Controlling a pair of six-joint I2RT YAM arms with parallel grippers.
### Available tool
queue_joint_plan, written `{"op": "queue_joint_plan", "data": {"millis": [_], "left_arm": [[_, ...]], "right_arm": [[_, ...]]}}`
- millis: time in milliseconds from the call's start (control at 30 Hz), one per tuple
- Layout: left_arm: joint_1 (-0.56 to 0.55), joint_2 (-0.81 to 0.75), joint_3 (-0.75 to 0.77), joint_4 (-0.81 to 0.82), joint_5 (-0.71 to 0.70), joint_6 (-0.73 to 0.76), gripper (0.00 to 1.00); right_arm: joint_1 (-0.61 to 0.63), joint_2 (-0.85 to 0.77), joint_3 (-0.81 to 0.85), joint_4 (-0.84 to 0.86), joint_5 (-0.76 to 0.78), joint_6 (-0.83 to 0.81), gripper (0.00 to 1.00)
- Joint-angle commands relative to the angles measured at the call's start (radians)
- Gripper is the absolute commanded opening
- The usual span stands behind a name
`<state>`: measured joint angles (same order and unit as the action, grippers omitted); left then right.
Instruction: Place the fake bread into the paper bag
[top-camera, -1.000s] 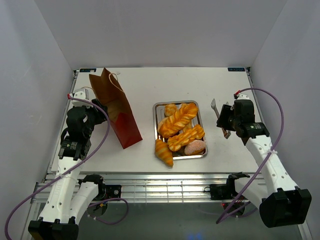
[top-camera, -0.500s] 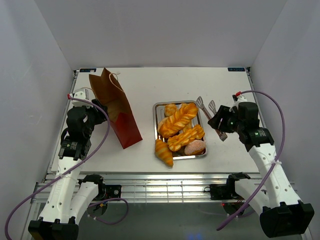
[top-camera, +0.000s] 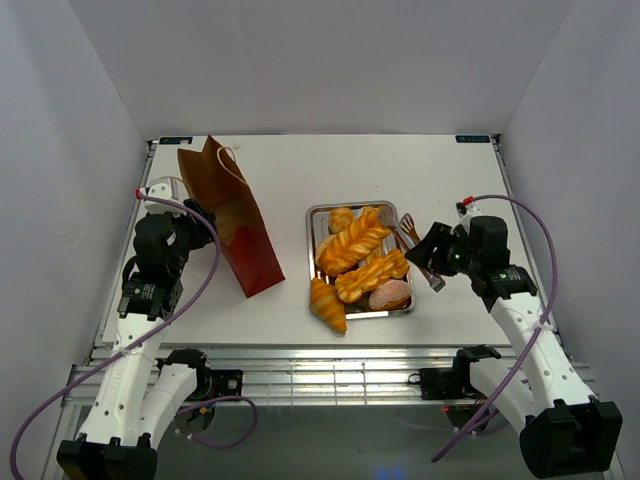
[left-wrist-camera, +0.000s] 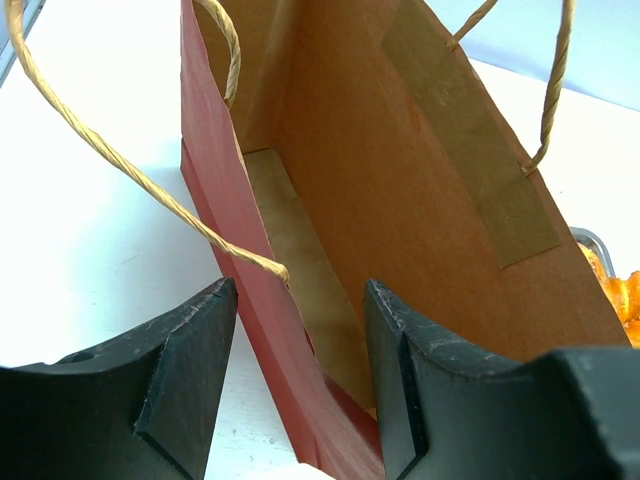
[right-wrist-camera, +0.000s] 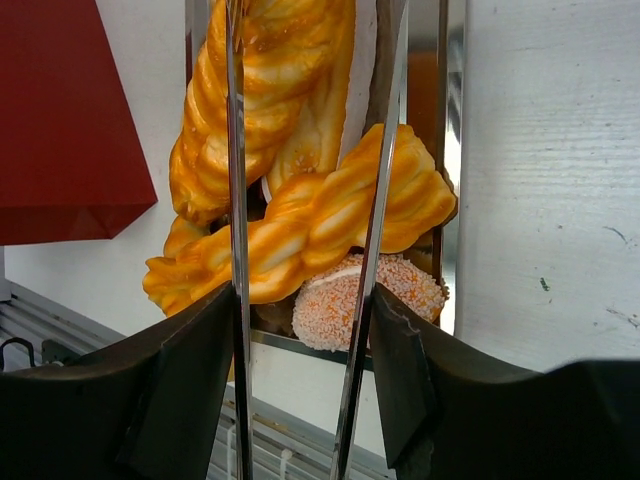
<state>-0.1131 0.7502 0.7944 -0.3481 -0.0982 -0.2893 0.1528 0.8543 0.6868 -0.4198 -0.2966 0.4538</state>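
The red paper bag (top-camera: 232, 225) stands open at the left, its brown lining showing in the left wrist view (left-wrist-camera: 400, 200). My left gripper (top-camera: 200, 222) is open, its fingers on either side of the bag's near red wall (left-wrist-camera: 300, 400). The fake bread (top-camera: 355, 240) lies piled in a silver tray (top-camera: 312, 212): braided loaves, a croissant (top-camera: 326, 305) and a pinkish roll (top-camera: 390, 294). My right gripper (top-camera: 437, 255) is shut on metal tongs (top-camera: 415, 245). The tongs' arms (right-wrist-camera: 236, 200) are spread at the tray's right edge, one tip by a braided loaf's end.
The croissant hangs over the tray's front left corner onto the table. The bag's cord handles (left-wrist-camera: 120, 150) hang loose near my left fingers. White walls close in the table on three sides.
My right arm has swung left, bringing the tongs from beside the tray to over its right side. The left arm and bag have not moved.
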Motion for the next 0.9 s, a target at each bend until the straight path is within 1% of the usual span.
{"op": "queue_joint_plan", "data": {"millis": [0, 133, 300, 400, 433, 567, 733, 867], "left_arm": [[0.004, -0.012, -0.004, 0.001, -0.008, -0.004, 0.64], [0.004, -0.015, -0.004, 0.003, -0.009, -0.005, 0.64], [0.004, -0.015, -0.004, 0.001, -0.008, -0.004, 0.64], [0.004, -0.017, -0.004, 0.001, -0.006, -0.004, 0.64], [0.004, -0.017, -0.004, 0.001, -0.006, -0.004, 0.64], [0.004, -0.018, -0.006, 0.001, -0.005, -0.004, 0.64], [0.006, -0.028, -0.009, -0.002, -0.012, -0.005, 0.64], [0.006, -0.037, -0.015, -0.005, -0.024, -0.014, 0.64]], "right_arm": [[0.004, -0.012, -0.033, 0.113, -0.059, 0.031, 0.58], [0.004, 0.000, -0.069, 0.173, -0.098, 0.068, 0.57], [0.004, 0.008, -0.076, 0.184, -0.107, 0.075, 0.55], [0.002, 0.000, -0.070, 0.188, -0.116, 0.085, 0.46], [0.004, 0.000, -0.066, 0.193, -0.127, 0.088, 0.42], [0.004, 0.002, -0.038, 0.187, -0.134, 0.089, 0.32], [0.004, -0.004, 0.014, 0.148, -0.131, 0.082, 0.29], [0.004, -0.012, 0.100, 0.113, -0.136, 0.063, 0.24]]}}
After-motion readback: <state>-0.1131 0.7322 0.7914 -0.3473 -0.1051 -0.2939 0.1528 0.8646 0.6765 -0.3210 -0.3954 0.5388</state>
